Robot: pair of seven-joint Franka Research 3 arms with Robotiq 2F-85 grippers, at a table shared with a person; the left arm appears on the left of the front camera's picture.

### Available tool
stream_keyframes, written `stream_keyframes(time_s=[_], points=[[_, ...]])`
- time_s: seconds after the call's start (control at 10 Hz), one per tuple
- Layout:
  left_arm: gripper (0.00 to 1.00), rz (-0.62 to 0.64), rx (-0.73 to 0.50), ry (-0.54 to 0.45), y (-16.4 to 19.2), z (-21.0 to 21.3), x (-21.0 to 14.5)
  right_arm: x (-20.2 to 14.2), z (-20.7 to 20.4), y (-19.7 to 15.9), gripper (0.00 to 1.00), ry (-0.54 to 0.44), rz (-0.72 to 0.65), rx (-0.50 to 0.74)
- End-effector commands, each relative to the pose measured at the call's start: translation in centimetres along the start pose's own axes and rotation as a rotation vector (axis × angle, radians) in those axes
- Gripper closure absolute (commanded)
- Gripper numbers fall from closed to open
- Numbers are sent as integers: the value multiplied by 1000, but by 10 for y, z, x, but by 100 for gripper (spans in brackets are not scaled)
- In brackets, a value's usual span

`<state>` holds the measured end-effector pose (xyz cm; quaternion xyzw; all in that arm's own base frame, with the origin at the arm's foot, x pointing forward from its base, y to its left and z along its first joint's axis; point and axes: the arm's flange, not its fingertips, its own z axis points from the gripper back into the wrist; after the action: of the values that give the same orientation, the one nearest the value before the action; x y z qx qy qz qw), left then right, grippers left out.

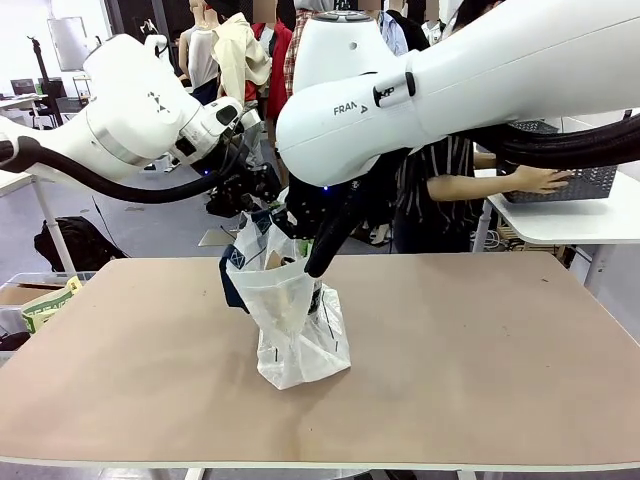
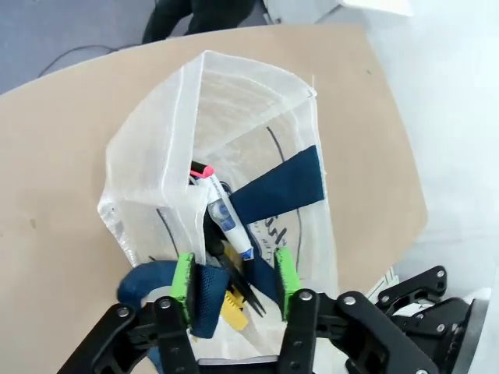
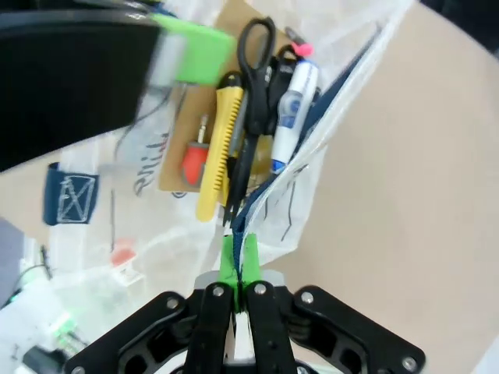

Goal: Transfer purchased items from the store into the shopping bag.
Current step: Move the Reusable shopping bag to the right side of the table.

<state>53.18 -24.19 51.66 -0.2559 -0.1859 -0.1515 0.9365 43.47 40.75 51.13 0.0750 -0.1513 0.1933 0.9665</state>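
Tan tabletop (image 1: 480, 360) is carrying just the translucent white plastic shopping bag with dark blue handles (image 1: 290, 320), which is standing roughly in the middle while both arms are crowding over it. Right gripper (image 3: 238, 253) is pinching its green fingers tight on the bag's rim, right where a blue handle strip meets the plastic, so it's holding the mouth up. Left gripper (image 2: 232, 279) is hanging over the opening with its fingers partway apart, a blue handle loop (image 2: 204, 300) sitting between the pads; can't tell if it's actually gripping that or just straddling it. Inside the bag, stuff is already piling up: a white pen-like stick with a blue label and blue ends (image 2: 221, 204), black-handled scissors (image 3: 253, 86), a yellow utility knife (image 3: 218, 140) and something small and red on a brown card (image 3: 193, 160). Off at the far right, a person's hand (image 1: 540, 180) is resting on the dark grey mesh-sided plastic basket (image 1: 575, 178) on a separate white table. Can't see into the basket, so I'd guess most of the job's done, but no telling what's left in there.
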Motion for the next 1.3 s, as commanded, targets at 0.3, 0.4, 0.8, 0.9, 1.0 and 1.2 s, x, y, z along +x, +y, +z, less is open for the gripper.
stream_keyframes(time_s=[0.3, 0.4, 0.8, 0.9, 1.0, 1.2], points=[[46, 44, -101, 21, 11, 2, 3, 16, -18, 19, 100, 11, 117, 45], [46, 26, -98, 39, 11, 1, 3, 16, -18, 21, 100, 8, 122, 53], [46, -44, -65, 102, 10, -4, 8, 19, -19, 31, 100, 13, 198, 110], [46, -71, -65, 110, 11, -4, 9, 20, -18, 30, 100, 20, 219, 123], [46, -94, -61, 121, 12, -3, 10, 20, -17, 29, 100, 33, 243, 133], [46, -133, -106, 147, 13, -2, 12, 21, -15, 29, 100, 54, 284, 157]])
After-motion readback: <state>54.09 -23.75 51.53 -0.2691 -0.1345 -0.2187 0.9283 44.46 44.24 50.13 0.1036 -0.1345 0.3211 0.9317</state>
